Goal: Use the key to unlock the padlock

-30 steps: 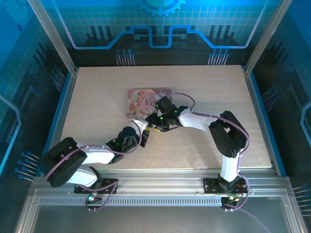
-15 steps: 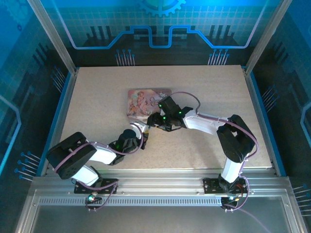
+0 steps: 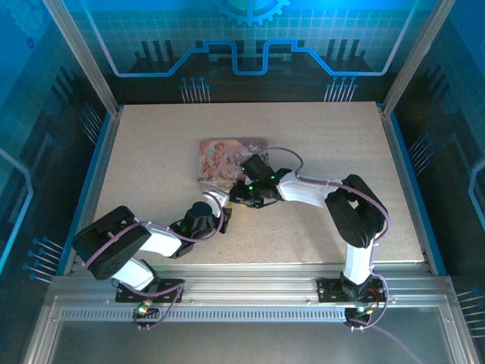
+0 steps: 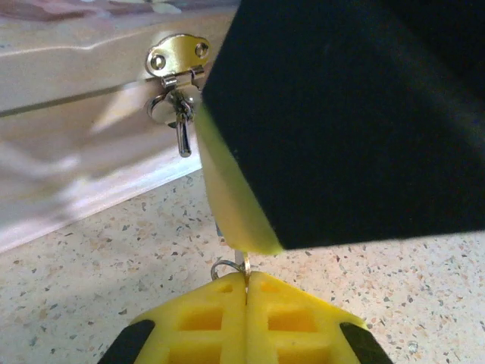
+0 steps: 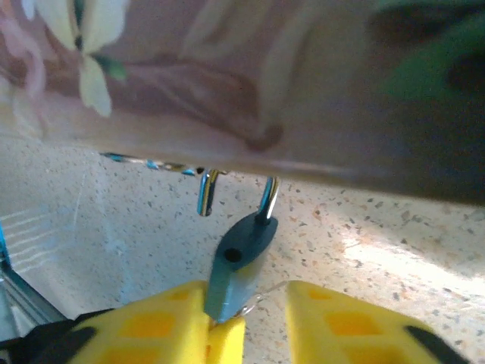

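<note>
two waffled yellow left fingers tight around a thin metal key

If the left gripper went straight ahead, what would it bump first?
Most likely the right arm's black-and-yellow finger, just ahead of the left gripper and its pinched key. The pink box looks farther back.

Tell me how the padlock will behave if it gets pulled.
The padlock likely swings loosely: it hangs by its shackle under the pink box. It is small, so probably light. Its smooth body may slip between the right gripper's pads.
</note>
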`<state>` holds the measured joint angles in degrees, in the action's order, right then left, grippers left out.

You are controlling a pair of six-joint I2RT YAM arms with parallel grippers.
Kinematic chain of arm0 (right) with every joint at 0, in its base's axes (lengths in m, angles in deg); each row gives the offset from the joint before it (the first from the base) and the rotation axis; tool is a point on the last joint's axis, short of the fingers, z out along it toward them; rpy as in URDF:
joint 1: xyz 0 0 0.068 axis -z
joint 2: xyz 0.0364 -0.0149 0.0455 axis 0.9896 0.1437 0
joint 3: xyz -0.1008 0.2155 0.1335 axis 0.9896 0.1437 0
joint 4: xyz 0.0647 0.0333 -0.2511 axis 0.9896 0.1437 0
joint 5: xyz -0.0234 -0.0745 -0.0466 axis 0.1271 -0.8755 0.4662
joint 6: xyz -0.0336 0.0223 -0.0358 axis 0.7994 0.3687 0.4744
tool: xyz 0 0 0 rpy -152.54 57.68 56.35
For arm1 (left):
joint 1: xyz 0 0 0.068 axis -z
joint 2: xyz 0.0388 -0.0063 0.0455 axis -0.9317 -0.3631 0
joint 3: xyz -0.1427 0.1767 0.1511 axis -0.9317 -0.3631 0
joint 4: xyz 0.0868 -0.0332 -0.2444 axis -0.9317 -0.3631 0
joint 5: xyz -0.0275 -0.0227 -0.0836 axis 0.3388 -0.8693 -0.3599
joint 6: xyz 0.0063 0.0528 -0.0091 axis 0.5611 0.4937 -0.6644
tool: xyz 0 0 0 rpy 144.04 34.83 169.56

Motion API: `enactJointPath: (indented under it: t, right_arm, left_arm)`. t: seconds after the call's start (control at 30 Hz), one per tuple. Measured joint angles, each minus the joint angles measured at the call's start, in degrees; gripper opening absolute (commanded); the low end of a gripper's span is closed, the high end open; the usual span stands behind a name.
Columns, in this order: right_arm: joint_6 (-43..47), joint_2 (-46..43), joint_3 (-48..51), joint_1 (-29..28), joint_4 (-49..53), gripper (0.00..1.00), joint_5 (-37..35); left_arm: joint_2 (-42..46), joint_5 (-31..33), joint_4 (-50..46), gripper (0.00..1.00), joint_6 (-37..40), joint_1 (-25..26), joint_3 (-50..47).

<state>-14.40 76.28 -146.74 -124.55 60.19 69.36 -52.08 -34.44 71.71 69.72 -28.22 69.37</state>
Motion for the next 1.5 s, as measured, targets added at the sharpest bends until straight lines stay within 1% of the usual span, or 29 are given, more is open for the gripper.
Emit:
enactJointPath:
  t: [0.1, 0.2, 0.4, 0.6, 0.63, 0.67, 0.77, 0.8, 0.87, 0.97, 1.17, 1.33, 1.5]
  right_arm:
    - [0.1, 0.0, -0.6, -0.2, 0.3, 0.08, 0.2]
    - [0.0, 0.0, -0.6, -0.3, 0.5, 0.00, 0.2]
    - [-0.1, 0.0, -0.2, -0.3, -0.3, 0.00, 0.4]
    - [-2.7, -1.7, 5.0, -0.2, -8.2, 0.00, 1.9]
    - [-3.5, -2.1, 6.1, -0.2, -9.7, 0.00, 2.1]
    - [-4.0, -2.5, 7.0, -0.2, -11.1, 0.00, 2.2]
    - [-5.3, -3.1, 8.9, -0.2, -14.3, 0.00, 1.9]
    - [-5.3, -3.3, 9.6, -0.2, -15.2, 0.00, 1.7]
    - [-5.6, -3.7, 10.5, -0.2, -16.4, 0.00, 1.1]
    - [-6.0, -4.6, 12.2, 0.0, -17.9, 0.00, 0.2]
    - [-8.5, -6.2, 15.7, 0.6, -22.3, 0.00, -0.9]
    - [-10.8, -7.1, 18.9, 0.8, -27.8, 0.00, -1.4]
    - [-12.5, -7.4, 21.0, 0.7, -32.9, 0.00, -1.3]
  left_arm:
    - [0.0, 0.0, 0.0, 0.00, 0.0, 0.0, -0.1]
    - [0.0, 0.0, 0.0, 0.00, 0.0, 0.0, -0.2]
    - [0.4, 0.0, 0.0, 0.00, 0.0, 0.0, -0.6]
    - [2.4, 0.0, -1.3, 0.00, 0.0, -0.2, -1.5]
    - [3.1, 0.0, -1.7, 0.02, 0.0, -0.2, -1.6]
    - [3.8, 0.0, -2.3, 0.07, 0.0, -0.2, -1.6]
    - [5.7, -0.1, -3.5, 0.27, 0.2, -0.2, -1.8]
    - [7.2, -0.2, -3.7, 0.31, 0.3, -0.2, -1.9]
    - [10.2, -0.5, -4.3, 0.35, 0.0, -0.2, -1.9]
    - [15.1, -0.6, -6.6, 0.37, -0.2, -0.2, -1.9]
    - [26.0, -0.6, -16.5, 0.40, -0.2, -0.6, -1.2]
    - [33.5, -0.6, -24.9, 0.41, -1.7, -3.2, 0.3]
    - [36.3, -1.1, -31.2, 0.41, -4.6, -6.5, 2.2]
